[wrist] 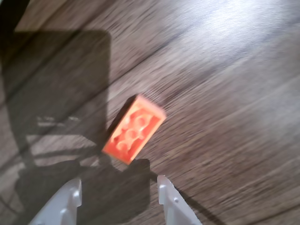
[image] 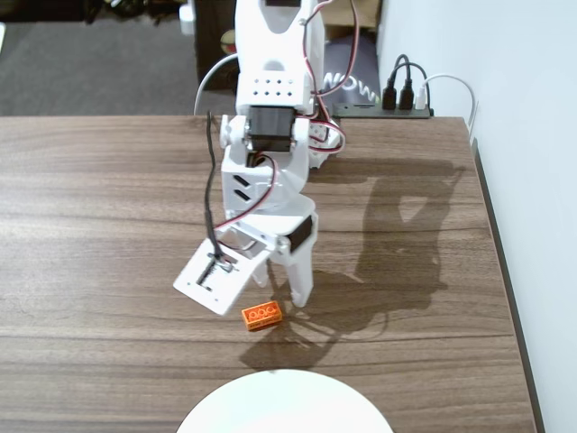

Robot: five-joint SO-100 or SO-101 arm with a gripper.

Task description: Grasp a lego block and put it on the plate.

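A dark wood-grain table [image: 108,225] fills the fixed view, with a pale wall along its right side and a black power strip [image: 383,111] with several plugs at the far edge. The white arm [image: 270,117] stands at the far middle of the table and reaches toward the near side, red and black cables looping around its joints. Its shadow falls on the wood to the right.

The gripper [image: 261,302] hangs low over the table with its jaws spread apart and nothing between them. In the fixed view the broad flat camera mount sits to the left and both fingers to the right.

The lego block [image: 261,314], a small orange brick with its hollow underside up, lies flat on the table just below the gap of the jaws, slightly tilted to the grain. In the wrist view the lego block [wrist: 134,129] lies diagonally on the wood, just beyond the two pale fingertips [wrist: 165,187] at the bottom edge, apart from both; that picture is somewhat blurred.

The plate [image: 284,406], white and round, lies at the near edge of the table, cut off by the frame, near the brick but not touching it.
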